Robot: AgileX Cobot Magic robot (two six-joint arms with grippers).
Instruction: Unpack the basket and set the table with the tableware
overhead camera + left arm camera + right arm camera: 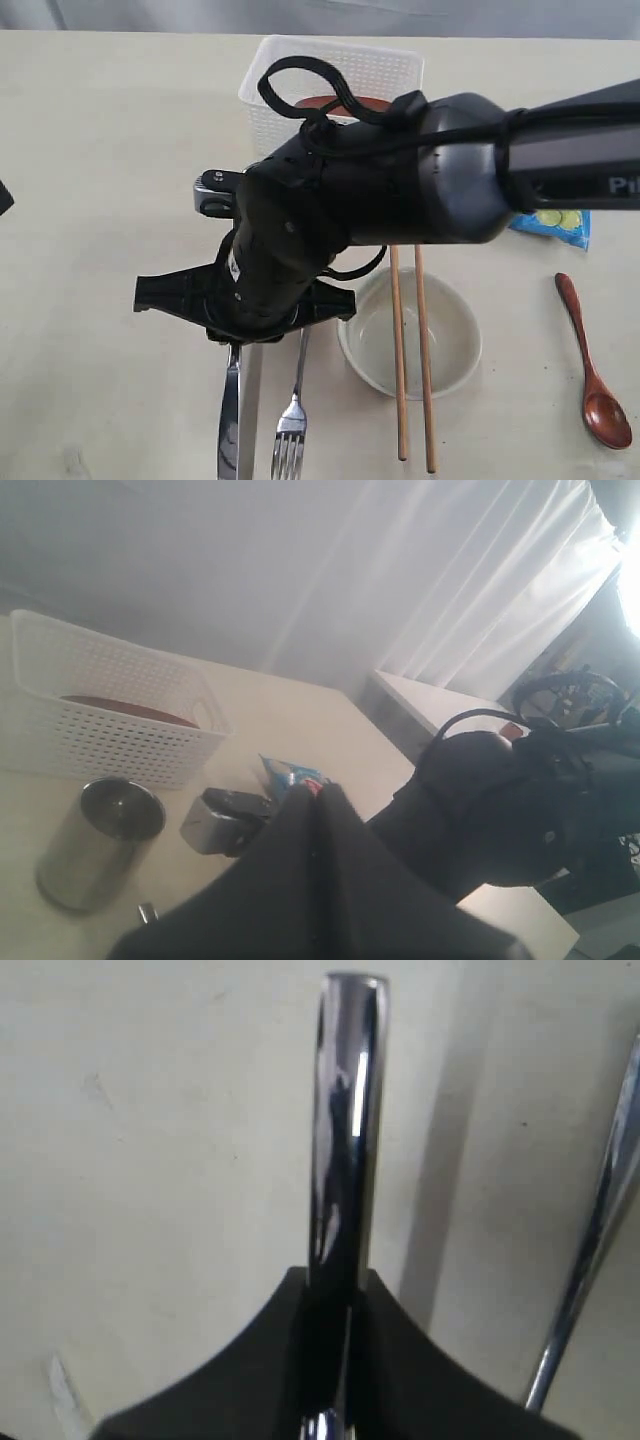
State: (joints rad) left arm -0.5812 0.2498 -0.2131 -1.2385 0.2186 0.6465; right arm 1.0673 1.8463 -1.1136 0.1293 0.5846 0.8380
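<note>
Knife point(345, 1130) in right gripper point(335, 1305), wrist and exterior views

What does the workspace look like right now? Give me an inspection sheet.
Surface: cream table, faint marks.
Job's things: white basket holding brown plate; steel cup upright on the table; bowl with two chopsticks laid across it; fork; wooden spoon.
Clutter: blue chips bag.
Grippers: right gripper shut on knife; left gripper shut, empty.
Cables: black cable loop on the right arm.
Surroundings: white curtain.
</note>
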